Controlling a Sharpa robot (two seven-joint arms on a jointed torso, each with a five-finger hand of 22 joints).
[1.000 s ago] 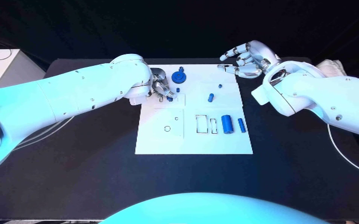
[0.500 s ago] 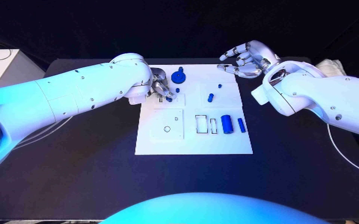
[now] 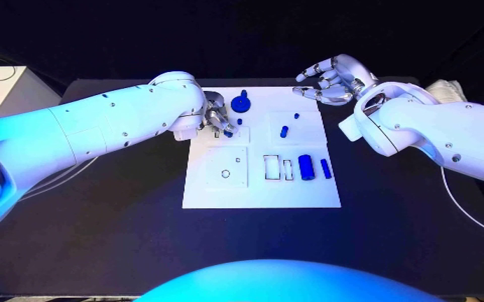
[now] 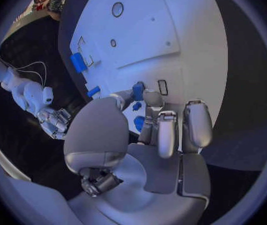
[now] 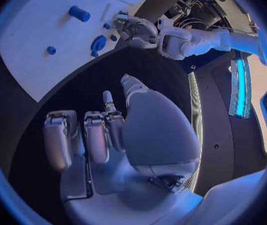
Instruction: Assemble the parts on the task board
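Two robot hands are seen over a black bench (image 3: 101, 218). A small blue part (image 4: 138, 91) is pinched in the left robot hand (image 3: 217, 121) over the white board (image 3: 262, 190). A blue knob (image 3: 241, 102) stands just beside it. The right robot hand (image 3: 328, 80) is held spread, empty, beyond the board's far corner. Two blue cylinders (image 3: 314, 168) lie nearer the right robot hand's arm.

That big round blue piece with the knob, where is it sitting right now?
In the head view the round blue piece sits at the far edge of the white task board, just beside the left hand, whose fingers are over a smaller blue part.
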